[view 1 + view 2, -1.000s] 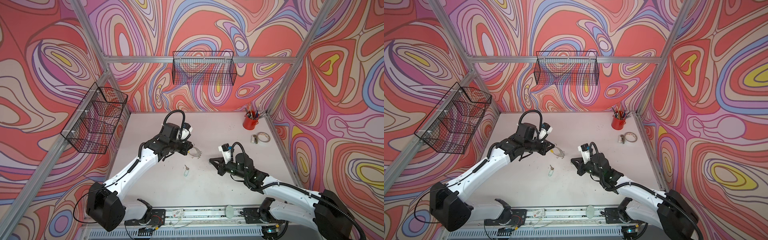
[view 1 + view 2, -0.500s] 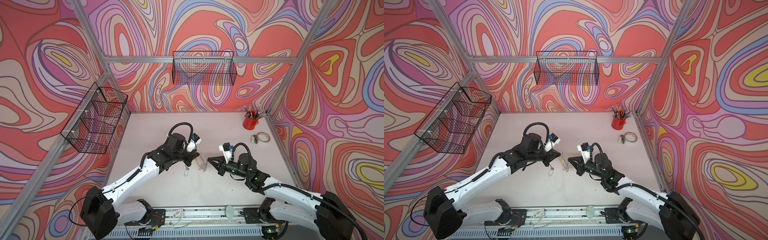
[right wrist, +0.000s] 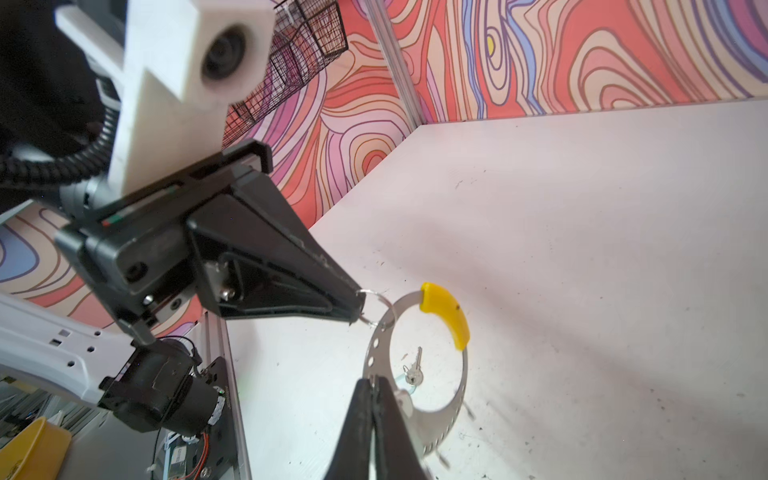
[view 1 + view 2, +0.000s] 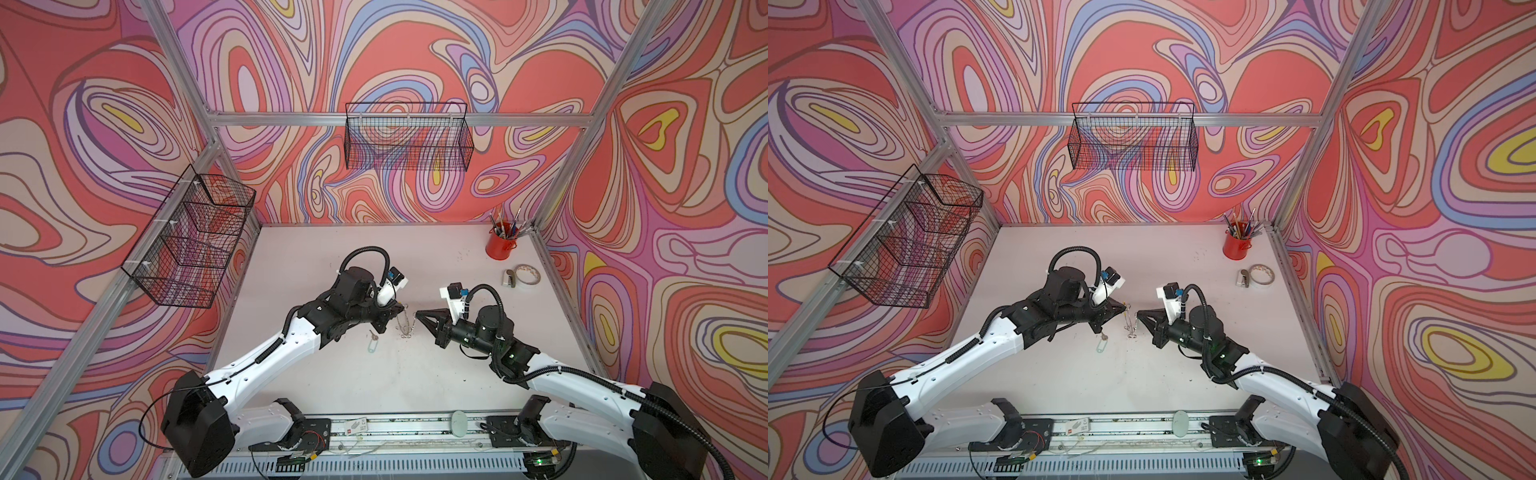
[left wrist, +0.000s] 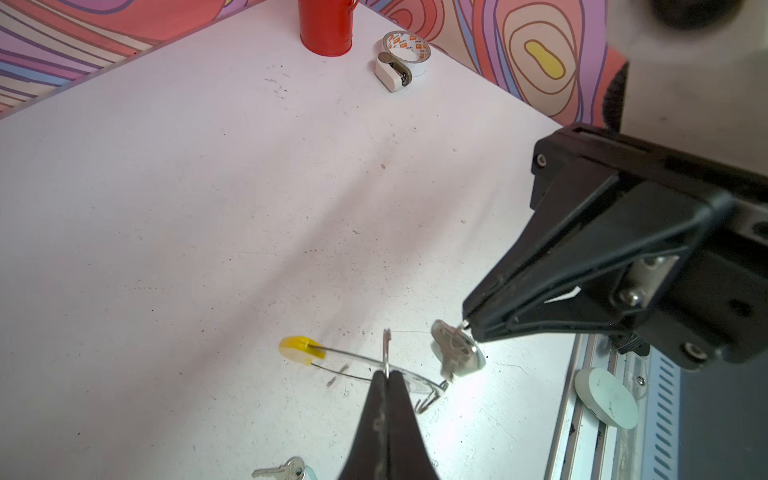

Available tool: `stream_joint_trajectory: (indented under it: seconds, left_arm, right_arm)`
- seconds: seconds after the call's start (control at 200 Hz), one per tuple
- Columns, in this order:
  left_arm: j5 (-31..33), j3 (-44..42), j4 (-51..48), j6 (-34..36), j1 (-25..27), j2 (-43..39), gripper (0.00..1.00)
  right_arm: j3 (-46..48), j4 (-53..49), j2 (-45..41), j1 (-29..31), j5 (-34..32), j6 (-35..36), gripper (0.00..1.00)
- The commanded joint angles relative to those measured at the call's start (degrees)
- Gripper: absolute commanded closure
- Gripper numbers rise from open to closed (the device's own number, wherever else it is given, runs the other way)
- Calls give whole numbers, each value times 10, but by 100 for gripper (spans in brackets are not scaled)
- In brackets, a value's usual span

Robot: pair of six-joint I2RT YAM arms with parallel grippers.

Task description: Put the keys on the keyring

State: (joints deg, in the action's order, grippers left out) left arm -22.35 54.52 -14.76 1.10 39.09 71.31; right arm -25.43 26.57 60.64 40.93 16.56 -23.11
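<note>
keyring (image 3: pixel 376 349): flat grey metal hoop, holes along band, yellow sleeve (image 3: pixel 444 311) on rim, small wire loops (image 3: pixel 374 305) round it. Held on edge at mid-worktop, one loop pinched in left fingers (image 3: pixel 270 257). Keys: silver key (image 4: pixel 372 341) with pale tag flat on worktop, just left and near of keyring. Other key (image 5: pixel 455 349) dangling from right fingers (image 5: pixel 582 257), beside keyring rim.

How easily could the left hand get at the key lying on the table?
Probably not now: the key lies close and uncovered, but the left hand is shut on the keyring.
</note>
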Motion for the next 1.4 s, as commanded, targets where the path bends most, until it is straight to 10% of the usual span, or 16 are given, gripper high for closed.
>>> stream_joint_trajectory:
  seconds: [0.0, 1.392]
  left_arm:
    - [-10, 8, 5, 13, 5, 5, 100]
    - [-26, 14, 10, 4, 13, 12, 100]
  right_arm:
    - [-21, 3, 3, -2, -33, 16, 100]
    - [-54, 17, 78, -2, -33, 5, 100]
